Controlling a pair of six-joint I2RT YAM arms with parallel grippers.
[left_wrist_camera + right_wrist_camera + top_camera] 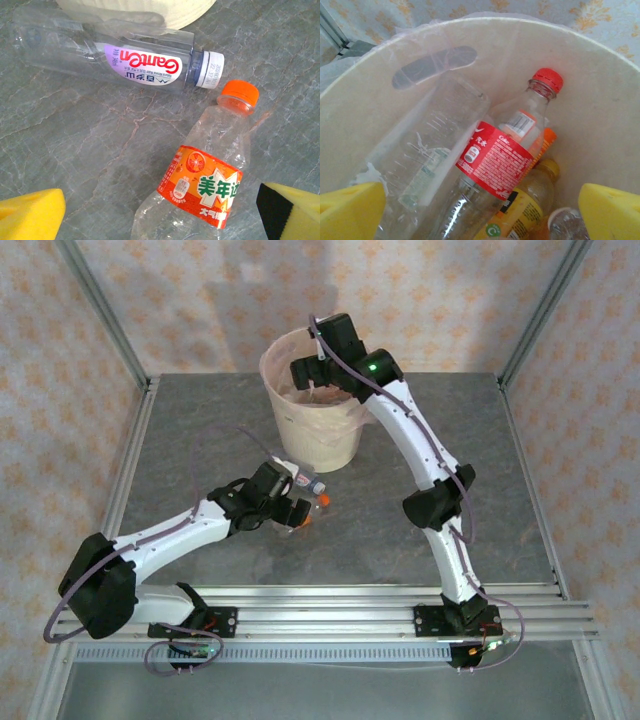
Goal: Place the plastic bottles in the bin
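From above I saw the right gripper (318, 370) over the cream bin (312, 445) at twelve o'clock, and the left gripper (298, 508) low over two bottles (316, 486) lying on the table (200, 440) at the bin's six o'clock. My left wrist camera showed its yellow pads (30, 215) spread wide, holding nothing, above a clear orange-capped bottle (210, 175), with a white-capped bottle (140, 62) at eleven, just beside the bin. My right wrist camera showed that gripper's pads (350, 210) wide apart and empty above a red-labelled bottle (495, 157) lying in the bin among others
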